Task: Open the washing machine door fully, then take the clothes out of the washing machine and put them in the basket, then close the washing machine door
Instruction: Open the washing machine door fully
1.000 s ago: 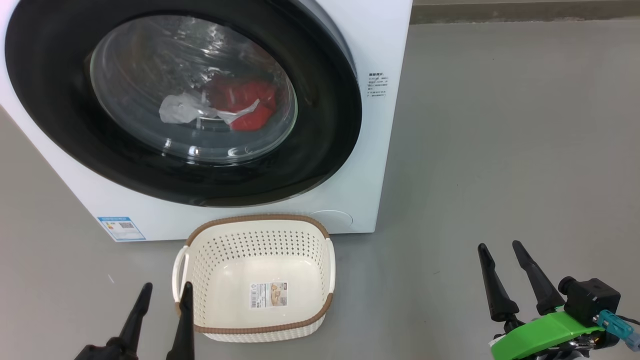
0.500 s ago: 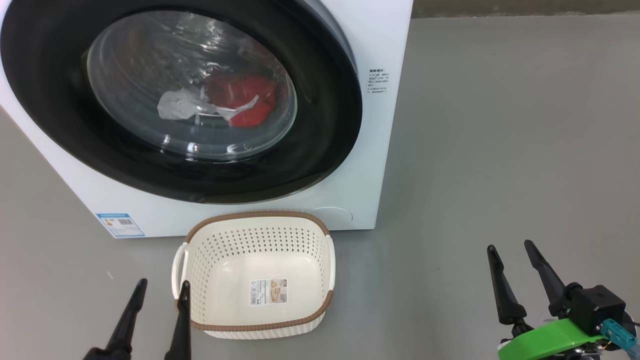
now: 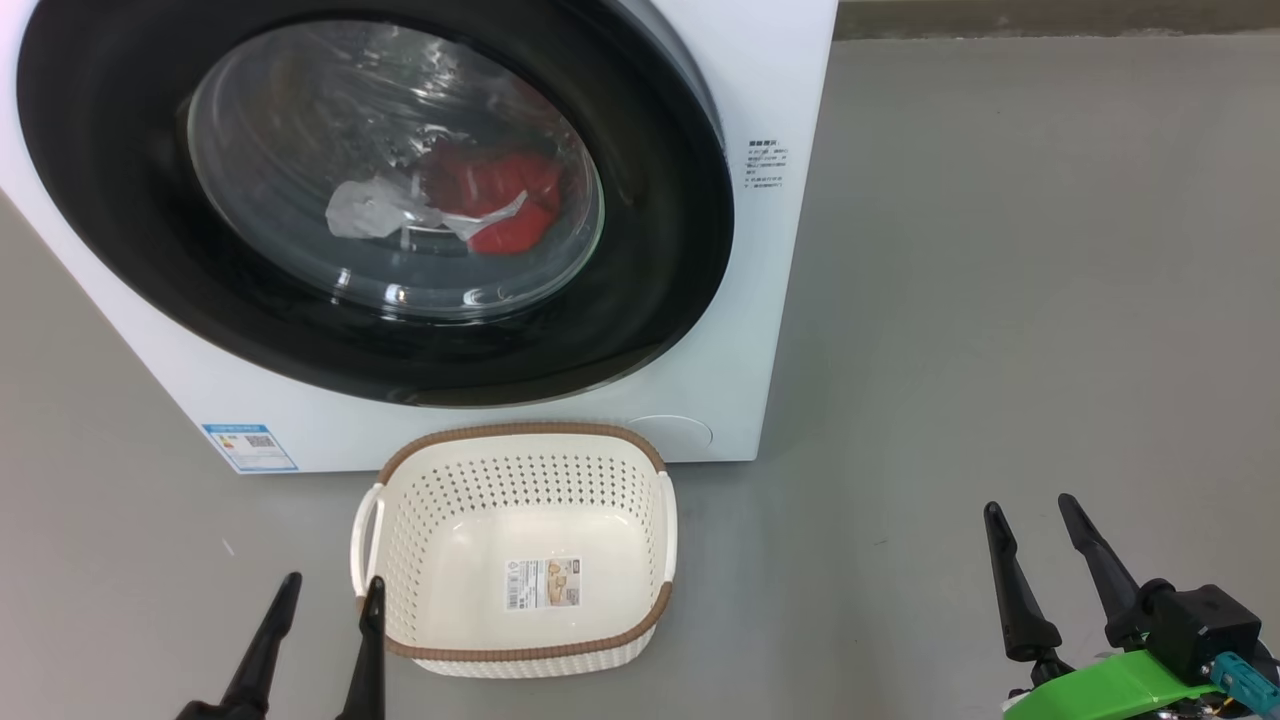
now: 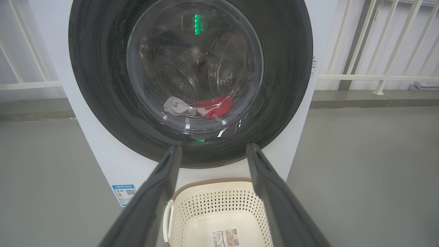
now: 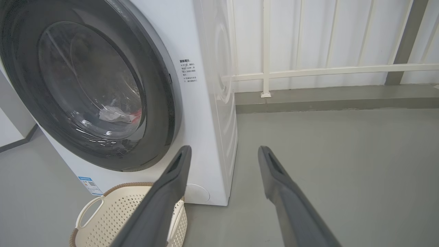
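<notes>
Two grippers are seen low in the head view, each with two long dark fingers. The left gripper [image 3: 334, 585] is held at the lower left with its two fingers spread wide and nothing gripped between them. Its inner finger is placed just beside the near left corner of the basket [image 3: 520, 432]; whether they touch cannot be told. The right gripper [image 3: 1030, 505] is held at the lower right, well apart from the basket, with its fingers likewise spread wide and nothing gripped. One green part [image 3: 1110, 682] is seen at its wrist.

The one basket is set on the grey floor [image 3: 1000, 300], just in front of the washing machine [image 3: 780, 80]. Two side handles and one sticker [image 3: 543, 585] on its base can be counted.

One blue label [image 3: 250, 447] is fixed low on the front of the one machine. The one washing machine door [image 3: 650, 300] is shut against that front. Through its glass the clothes [image 3: 505, 200] are seen low in the drum: one red bundle and one white cloth piece [image 3: 365, 210] at its left. The number of garments in the red bundle cannot be told.
</notes>
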You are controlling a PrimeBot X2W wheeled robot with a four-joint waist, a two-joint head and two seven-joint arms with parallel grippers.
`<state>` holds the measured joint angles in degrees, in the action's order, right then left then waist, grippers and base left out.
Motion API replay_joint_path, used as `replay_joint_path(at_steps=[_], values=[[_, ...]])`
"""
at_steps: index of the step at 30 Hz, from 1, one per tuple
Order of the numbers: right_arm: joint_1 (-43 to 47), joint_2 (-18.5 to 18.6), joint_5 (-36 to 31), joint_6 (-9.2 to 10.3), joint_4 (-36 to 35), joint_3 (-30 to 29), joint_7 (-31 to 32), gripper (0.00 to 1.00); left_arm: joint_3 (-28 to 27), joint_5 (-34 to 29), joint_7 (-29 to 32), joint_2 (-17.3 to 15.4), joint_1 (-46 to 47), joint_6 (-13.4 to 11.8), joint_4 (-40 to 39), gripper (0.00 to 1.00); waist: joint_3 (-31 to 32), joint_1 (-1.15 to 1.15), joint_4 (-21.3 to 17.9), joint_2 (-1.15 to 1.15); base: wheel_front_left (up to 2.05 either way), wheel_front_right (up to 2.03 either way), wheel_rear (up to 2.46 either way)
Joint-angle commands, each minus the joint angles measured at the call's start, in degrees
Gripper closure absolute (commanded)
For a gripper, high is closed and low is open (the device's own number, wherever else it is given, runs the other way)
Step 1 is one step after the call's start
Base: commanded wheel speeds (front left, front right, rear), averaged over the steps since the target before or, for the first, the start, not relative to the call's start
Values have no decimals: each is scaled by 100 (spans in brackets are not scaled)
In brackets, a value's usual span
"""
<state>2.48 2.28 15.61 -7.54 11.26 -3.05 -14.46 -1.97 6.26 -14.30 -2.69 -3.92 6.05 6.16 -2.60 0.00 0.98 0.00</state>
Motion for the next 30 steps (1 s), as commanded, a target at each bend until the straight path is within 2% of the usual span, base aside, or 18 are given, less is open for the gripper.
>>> replay_joint_path(at_steps=[1,7,8,10,11,18,30], values=[[-2,62,14,5,-158,110,-53,0,-195,69,-70,-21,63,12,-111,0,6,0,7,0,0,0,0],[-44,61,98,5,-189,182,-54,0,-161,140,-70,-20,59,10,-109,0,10,0,10,0,0,0,0],[-71,61,144,5,-194,216,-54,40,-155,149,-70,-20,58,7,-111,0,6,0,8,0,0,0,0],[-154,61,254,5,-231,276,-54,90,-139,166,-70,-20,62,-1,-115,0,-13,0,3,0,0,0,0],[-208,61,296,5,-253,309,-54,100,-130,175,-70,-20,68,-5,-119,0,-27,0,0,0,0,0,0],[-810,60,1009,5,-382,532,-54,100,-34,241,-70,-20,149,-20,-152,0,-165,0,-9,0,0,0,0],[-2793,60,2673,5,-348,648,-54,100,176,404,-70,-20,601,22,-155,0,-643,0,286,0,0,0,0]])
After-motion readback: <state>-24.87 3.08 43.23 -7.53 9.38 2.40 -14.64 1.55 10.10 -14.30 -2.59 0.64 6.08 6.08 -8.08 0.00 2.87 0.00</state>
